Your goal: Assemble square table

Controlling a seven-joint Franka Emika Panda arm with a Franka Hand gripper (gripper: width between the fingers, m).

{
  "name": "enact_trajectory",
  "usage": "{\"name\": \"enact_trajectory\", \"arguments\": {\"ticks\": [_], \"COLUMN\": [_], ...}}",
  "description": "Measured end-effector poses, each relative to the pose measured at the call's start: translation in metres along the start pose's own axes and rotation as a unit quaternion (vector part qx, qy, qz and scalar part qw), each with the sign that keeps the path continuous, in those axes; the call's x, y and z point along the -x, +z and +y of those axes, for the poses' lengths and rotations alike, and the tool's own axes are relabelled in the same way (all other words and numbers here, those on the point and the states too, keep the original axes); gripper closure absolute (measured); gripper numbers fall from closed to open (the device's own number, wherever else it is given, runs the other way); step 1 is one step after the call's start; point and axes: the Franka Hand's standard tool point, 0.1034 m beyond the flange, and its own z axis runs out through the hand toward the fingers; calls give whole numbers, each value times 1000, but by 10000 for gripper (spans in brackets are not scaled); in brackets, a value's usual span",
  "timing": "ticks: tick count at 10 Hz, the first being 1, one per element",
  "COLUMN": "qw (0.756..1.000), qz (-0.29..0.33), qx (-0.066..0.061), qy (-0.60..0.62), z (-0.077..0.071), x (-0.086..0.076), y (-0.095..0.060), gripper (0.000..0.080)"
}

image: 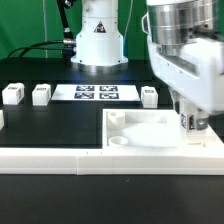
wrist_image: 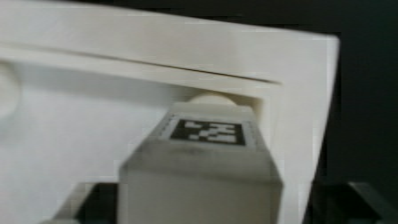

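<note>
The square table's white slab [image: 150, 130] lies recessed face up at the front of the exterior view's right, with round holes at its corners. My gripper [image: 190, 123] is opening around a white block leg [image: 188, 124] that stands upright at the slab's corner on the exterior view's right. In the wrist view the leg [wrist_image: 208, 150] shows its black-and-white tag, and its peg end sits against the slab's corner [wrist_image: 178, 50]. The gripper [wrist_image: 205, 205] is letting go of the leg's sides. Three loose legs [image: 12, 93] [image: 41, 94] [image: 150, 95] stand in a row at the back.
The marker board [image: 97, 93] lies between the loose legs. A long white border bar [image: 50, 157] runs across the black table. The arm's base [image: 97, 40] stands behind the marker board.
</note>
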Motion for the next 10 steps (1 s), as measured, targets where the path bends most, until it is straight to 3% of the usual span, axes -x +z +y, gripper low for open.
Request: {"name": "enact_trajectory", "arguments": {"ticks": [1, 2, 4, 6, 8, 10], "qw": [997, 982, 975, 948, 855, 869], "qz": [0, 4, 4, 11, 35, 34], "qx": [-6, -15, -12, -8, 14, 11], "qy": [-82, -188, -223, -318, -517, -493], "z": [-4, -6, -5, -4, -11, -11], "x": [4, 5, 4, 3, 7, 5], "y": [-3, -4, -2, -2, -5, -4], "gripper": [253, 171, 156, 151, 150, 150]}}
